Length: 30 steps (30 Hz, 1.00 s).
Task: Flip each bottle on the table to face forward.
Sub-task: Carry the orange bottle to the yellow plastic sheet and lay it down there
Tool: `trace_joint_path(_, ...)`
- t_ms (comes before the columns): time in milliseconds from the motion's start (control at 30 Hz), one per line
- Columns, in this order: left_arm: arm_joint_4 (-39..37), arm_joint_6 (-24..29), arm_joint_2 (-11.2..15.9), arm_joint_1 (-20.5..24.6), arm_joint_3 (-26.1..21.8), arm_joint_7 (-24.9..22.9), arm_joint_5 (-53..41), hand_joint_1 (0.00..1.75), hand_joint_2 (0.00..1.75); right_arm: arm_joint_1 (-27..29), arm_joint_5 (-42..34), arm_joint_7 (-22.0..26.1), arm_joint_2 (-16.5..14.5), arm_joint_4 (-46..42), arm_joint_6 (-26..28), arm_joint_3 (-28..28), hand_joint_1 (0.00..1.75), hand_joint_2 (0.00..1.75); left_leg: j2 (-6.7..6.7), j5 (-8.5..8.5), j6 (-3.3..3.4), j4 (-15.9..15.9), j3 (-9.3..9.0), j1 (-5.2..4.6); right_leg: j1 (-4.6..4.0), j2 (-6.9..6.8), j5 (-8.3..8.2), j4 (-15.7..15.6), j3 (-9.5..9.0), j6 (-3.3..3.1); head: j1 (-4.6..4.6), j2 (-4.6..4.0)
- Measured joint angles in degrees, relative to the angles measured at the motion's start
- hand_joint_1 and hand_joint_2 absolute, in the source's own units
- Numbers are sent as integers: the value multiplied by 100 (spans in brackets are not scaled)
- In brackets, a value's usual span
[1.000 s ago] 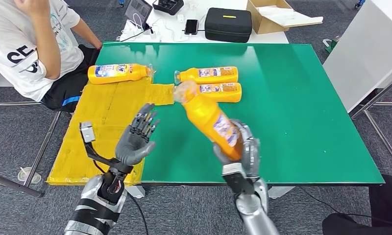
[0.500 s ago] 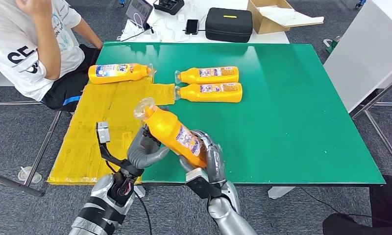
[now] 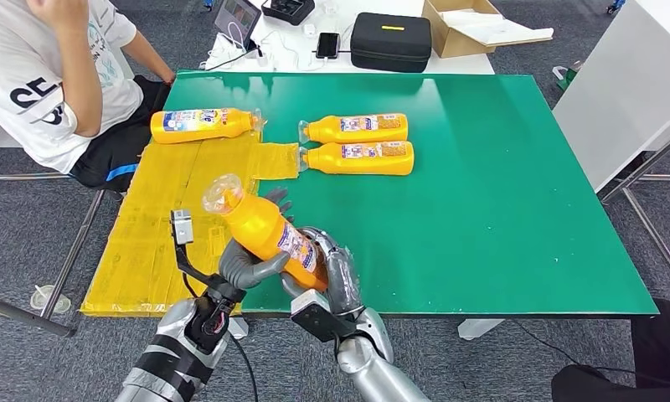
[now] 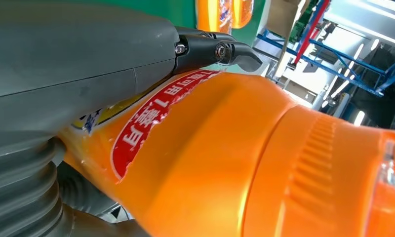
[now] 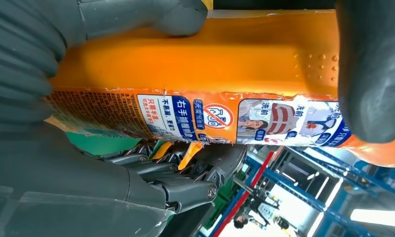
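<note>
Orange plastic is filling the space between the two hands: the held bottle (image 3: 265, 232) is tilting up above the near edge of the worktop (image 3: 499, 209), clear cap end pointing away and to the left. The right hand (image 3: 332, 272) is wrapping its fingers (image 5: 368, 74) around the lower body, and the left hand (image 3: 248, 261) is cupping the bottle from the other side, its fingers (image 4: 220, 49) resting along the label. Only the right hand is clamping on it, with the left open against it, so this looks like a pass or a turn in mid-air, not yet a finished flip.

Three other bottles are lying flat on the worktop. A pair (image 3: 358, 143) is lying side by side, touching or nearly so, near the middle, printed labels up and caps pointing left. A lone bottle (image 3: 202, 125) is lying at the far left, on the yellow sheet (image 3: 160, 226). Whether those three are already facing the right way is hard to judge from here; at least the held one is still waiting to be set down.

A seated person (image 3: 55, 75) is sitting close to the far left corner, near the lone bottle, which could crowd a reach there. A black case (image 3: 390, 42) and a cardboard box (image 3: 474, 25) are sitting on a white table beyond, well apart from the work.
</note>
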State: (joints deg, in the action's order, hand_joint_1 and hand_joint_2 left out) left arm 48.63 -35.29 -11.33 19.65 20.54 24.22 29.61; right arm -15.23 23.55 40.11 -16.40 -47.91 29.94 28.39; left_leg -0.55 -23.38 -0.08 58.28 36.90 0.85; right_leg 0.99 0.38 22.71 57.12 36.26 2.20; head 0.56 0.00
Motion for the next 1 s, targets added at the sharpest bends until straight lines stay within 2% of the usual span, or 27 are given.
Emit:
trace_joint_path(367,-92,9,45,10,-2,-1,10,0,175,-46,-1,11,-40,159,-35,108,175,175,1,0,0,0,0,0,0,0,0,0,2,0,0,0)
trace_joint_path(400,-94,9,49,10,-2,4,21,7,175,-54,-2,11,-42,173,-50,111,175,175,1,0,0,0,0,0,0,0,0,0,2,0,-1,0)
trace_joint_path(433,-95,8,51,10,-7,11,47,45,175,-65,-2,11,-44,191,-69,113,175,175,1,0,0,0,0,0,0,0,0,0,2,0,-1,0)
trace_joint_path(500,-96,6,51,8,-33,28,104,132,175,-100,0,11,-46,245,-114,114,175,175,2,0,0,0,0,0,0,0,0,0,2,0,-1,1)
trace_joint_path(533,-95,13,51,4,-55,32,127,168,175,-120,1,11,-50,277,-133,114,175,175,2,0,0,0,-1,0,0,0,0,0,2,0,0,1)
trace_joint_path(567,-91,30,50,-4,-76,33,139,175,175,-138,1,10,-54,309,-151,114,175,175,2,0,0,0,-1,0,0,0,0,0,2,0,1,1)
trace_joint_path(833,-43,152,45,-75,-148,33,171,175,175,-205,-16,9,-85,455,-237,112,174,175,3,0,0,0,-1,0,0,0,0,0,3,0,1,0)
trace_joint_path(1000,1,175,44,-121,-176,27,171,175,175,-214,-11,9,-91,485,-245,111,167,175,3,0,0,0,-1,0,0,0,0,0,3,0,0,0)
